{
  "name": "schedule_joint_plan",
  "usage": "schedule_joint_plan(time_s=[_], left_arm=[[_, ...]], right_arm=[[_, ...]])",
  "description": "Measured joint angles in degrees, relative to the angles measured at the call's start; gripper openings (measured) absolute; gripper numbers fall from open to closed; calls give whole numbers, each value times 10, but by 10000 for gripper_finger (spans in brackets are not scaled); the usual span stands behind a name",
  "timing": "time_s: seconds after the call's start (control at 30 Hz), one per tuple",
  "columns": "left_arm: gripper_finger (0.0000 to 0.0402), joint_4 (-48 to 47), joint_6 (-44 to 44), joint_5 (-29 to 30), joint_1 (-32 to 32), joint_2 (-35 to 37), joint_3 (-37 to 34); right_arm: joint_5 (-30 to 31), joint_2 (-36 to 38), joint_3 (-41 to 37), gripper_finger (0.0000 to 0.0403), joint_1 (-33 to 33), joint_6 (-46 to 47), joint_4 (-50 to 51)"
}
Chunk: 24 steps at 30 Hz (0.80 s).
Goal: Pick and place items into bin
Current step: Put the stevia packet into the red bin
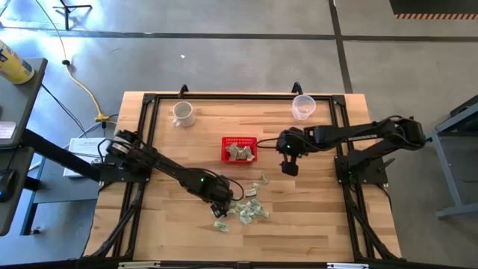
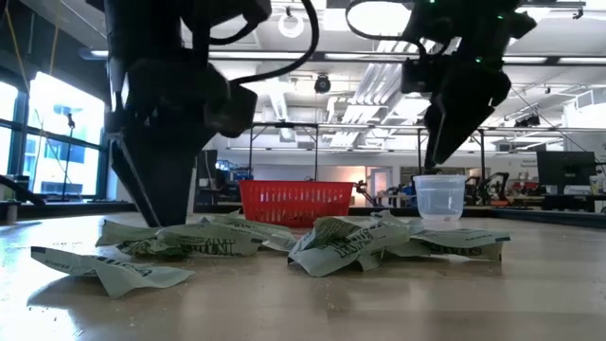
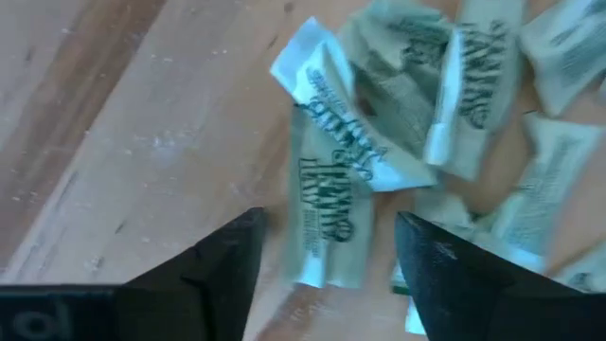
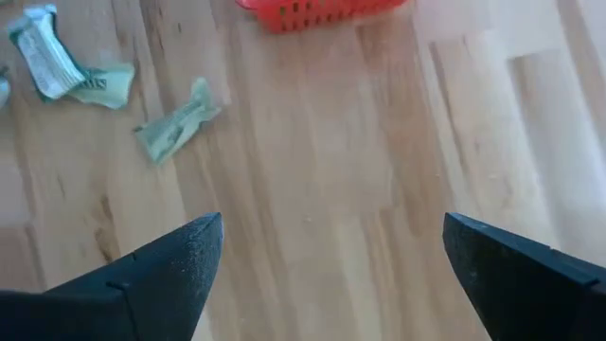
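Observation:
Several pale green-and-white wrapper items point(image 1: 248, 208) lie scattered on the wooden table near its front middle; a few more lie inside the red bin point(image 1: 239, 149). My left gripper point(image 1: 222, 207) is partly open and closing just over the left side of the pile, pointing down, its fingers on either side of one flat wrapper point(image 3: 325, 223) without touching it. My right gripper point(image 1: 289, 167) hovers open over bare wood to the right of the bin, holding nothing. In the right wrist view the bin's edge point(image 4: 317, 11) and two loose wrappers point(image 4: 175, 123) show ahead.
A white mug point(image 1: 183, 113) stands at the far left and a clear plastic cup point(image 1: 302, 107) at the far right of the table. A black frame point(image 1: 149, 101) borders the tabletop. Bare wood lies between the bin and the pile.

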State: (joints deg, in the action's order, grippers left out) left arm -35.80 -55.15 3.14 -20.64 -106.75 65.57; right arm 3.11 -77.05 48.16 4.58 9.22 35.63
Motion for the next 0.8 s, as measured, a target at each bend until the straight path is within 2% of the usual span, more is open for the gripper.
schedule_joint_plan(time_s=[0.1, 0.2, 0.43, 0.47, 0.63, 0.8], left_arm=[[244, -14, 12, 7, 0, -7, 2], [201, -19, 39, 17, 0, -9, 1], [33, -34, 68, 30, 15, -8, 3], [22, -35, 68, 24, 19, -2, 2], [42, -29, 88, -14, 45, 49, -2], [20, 17, 133, -8, 89, 129, 1]], right_arm=[[9, 12, -17, 389, -14, 35, -4], [24, 18, -22, 389, -28, 57, -7], [61, 19, -22, 389, -47, 66, -15], [61, 22, -22, 389, -48, 66, -14], [63, 44, -22, 389, -60, 66, -21], [87, 73, -22, 389, -74, 75, -22]])
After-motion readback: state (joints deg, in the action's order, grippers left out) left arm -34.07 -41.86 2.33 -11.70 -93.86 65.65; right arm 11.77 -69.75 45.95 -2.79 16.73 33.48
